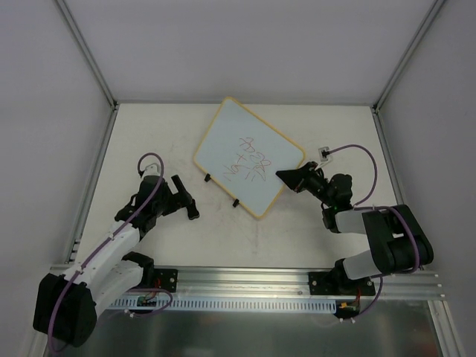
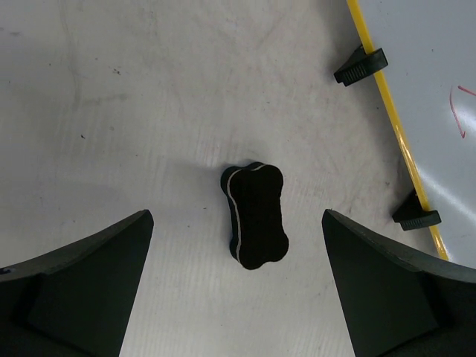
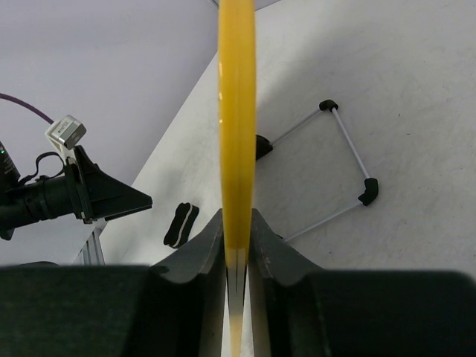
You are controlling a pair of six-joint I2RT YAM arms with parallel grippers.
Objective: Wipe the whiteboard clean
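Observation:
The whiteboard (image 1: 236, 145) lies turned at an angle at the middle back of the table, with red scribbles (image 1: 251, 161) on its face. My right gripper (image 1: 284, 176) is shut on its right-hand yellow rim (image 3: 236, 111), which runs edge-on between the fingers (image 3: 199, 256). A black bone-shaped eraser (image 2: 255, 216) lies on the table left of the board. My left gripper (image 2: 236, 249) hangs wide open over it, one finger on each side and neither touching. Two black clips (image 2: 361, 65) sit on the board's near edge.
A thin wire frame with black corner pieces (image 3: 348, 172) is the board's own stand, underneath it. A small white camera with a purple cable (image 1: 326, 154) sits on my right gripper. White walls enclose three sides; a metal rail (image 1: 245, 281) runs along the near edge.

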